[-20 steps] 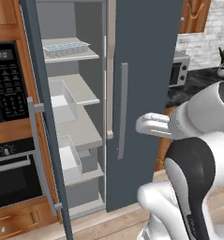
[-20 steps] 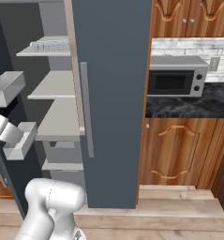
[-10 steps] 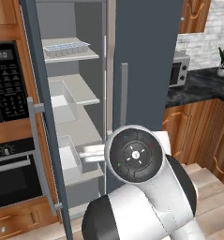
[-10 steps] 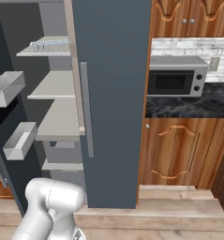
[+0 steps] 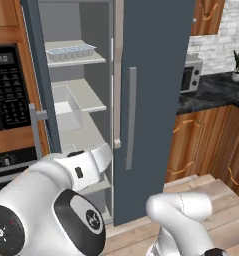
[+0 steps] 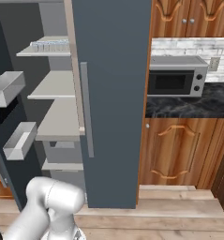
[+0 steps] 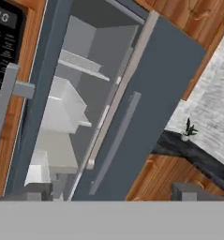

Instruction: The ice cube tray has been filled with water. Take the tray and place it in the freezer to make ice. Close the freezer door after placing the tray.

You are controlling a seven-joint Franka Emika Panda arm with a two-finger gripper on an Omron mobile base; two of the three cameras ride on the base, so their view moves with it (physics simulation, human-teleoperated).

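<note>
The ice cube tray [image 5: 71,50] lies on the top shelf of the freezer [image 5: 83,95], its pale blue cells of water showing; from the right it sits at the shelf's front [image 6: 50,45]. The freezer door [image 5: 40,85] stands swung open to the left, with grey bins [image 6: 6,88] on its inner side. My gripper [image 7: 114,192] is open with nothing between its fingertips [image 7: 38,191]. It is in front of the open compartment [image 7: 66,108], and looks slightly down into it, from about the height of the tray's shelf. The arm's white body covers the lower shelves in the left base view.
The plain closed fridge door [image 5: 156,100] with its long handle [image 5: 131,110] stands right of the freezer. A black wall oven [image 5: 8,95] is left of the open door. A microwave [image 6: 176,79] sits on the dark counter [image 6: 193,104] above wooden cabinets.
The arm has swung from the right side to the left in front of the freezer. The gripper stayed open. Tray and door have not moved.
</note>
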